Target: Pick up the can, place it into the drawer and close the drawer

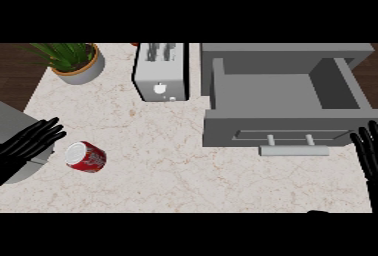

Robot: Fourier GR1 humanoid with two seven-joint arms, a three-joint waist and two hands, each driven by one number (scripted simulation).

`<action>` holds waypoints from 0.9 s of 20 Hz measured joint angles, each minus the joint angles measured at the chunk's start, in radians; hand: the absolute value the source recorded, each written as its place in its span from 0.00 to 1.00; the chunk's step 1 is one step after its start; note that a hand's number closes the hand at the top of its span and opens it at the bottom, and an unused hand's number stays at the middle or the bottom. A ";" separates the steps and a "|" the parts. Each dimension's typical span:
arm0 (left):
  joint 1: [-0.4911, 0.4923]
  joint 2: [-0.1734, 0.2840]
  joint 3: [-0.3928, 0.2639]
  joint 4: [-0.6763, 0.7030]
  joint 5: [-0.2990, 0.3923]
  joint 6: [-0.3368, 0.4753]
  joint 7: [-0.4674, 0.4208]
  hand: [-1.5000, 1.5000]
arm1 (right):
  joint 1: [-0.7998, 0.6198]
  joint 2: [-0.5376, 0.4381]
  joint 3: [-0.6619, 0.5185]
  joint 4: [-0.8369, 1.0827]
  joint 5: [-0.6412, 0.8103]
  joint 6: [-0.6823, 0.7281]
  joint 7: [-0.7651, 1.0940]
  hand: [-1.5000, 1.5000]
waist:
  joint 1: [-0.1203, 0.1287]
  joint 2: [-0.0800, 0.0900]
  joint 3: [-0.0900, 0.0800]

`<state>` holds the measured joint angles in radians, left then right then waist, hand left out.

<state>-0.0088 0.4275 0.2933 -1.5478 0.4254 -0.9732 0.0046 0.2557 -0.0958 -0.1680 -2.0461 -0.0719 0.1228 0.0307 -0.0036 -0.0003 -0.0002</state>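
Note:
A red can point(86, 156) with a silver top lies tilted on the marble counter point(162, 165) at the lower left. My left hand point(28, 143) is open just to the can's left, its fingers stretched toward it without touching. The grey drawer point(284, 100) stands pulled open at the right, its inside bare, with a handle point(293, 142) on its front face. At the far right edge my right hand point(367, 150) rests open, fingers up, beside the drawer's front corner.
A silver toaster point(161, 73) stands at the back centre, close to the drawer's left wall. A potted green plant point(74, 59) sits at the back left. A grey object point(18, 145) partly shows under my left hand at the left edge.

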 measured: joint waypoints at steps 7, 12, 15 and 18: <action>-0.064 -0.046 0.012 0.126 -0.183 0.011 -0.104 0.00 | -0.013 0.017 -0.004 0.008 0.017 0.007 0.001 0.00 | 0.000 0.000 0.000; -0.081 -0.029 0.030 0.225 -0.295 0.029 -0.209 0.00 | -0.020 0.012 -0.018 -0.011 0.002 0.024 0.028 0.00 | -0.001 0.001 0.000; -0.112 -0.023 0.017 0.311 -0.381 0.067 -0.295 0.00 | -0.012 0.019 -0.014 -0.015 0.009 0.029 0.019 0.00 | -0.003 0.001 -0.001; -0.132 0.003 0.003 0.395 -0.440 0.101 -0.365 0.00 | -0.028 0.019 -0.024 0.007 0.008 0.032 0.012 0.00 | -0.004 0.002 -0.001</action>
<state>-0.1408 0.4300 0.2961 -1.1524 -0.0144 -0.8724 -0.3603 0.2282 -0.0772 -0.1921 -2.0388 -0.0640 0.1545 0.0430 -0.0074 0.0014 -0.0009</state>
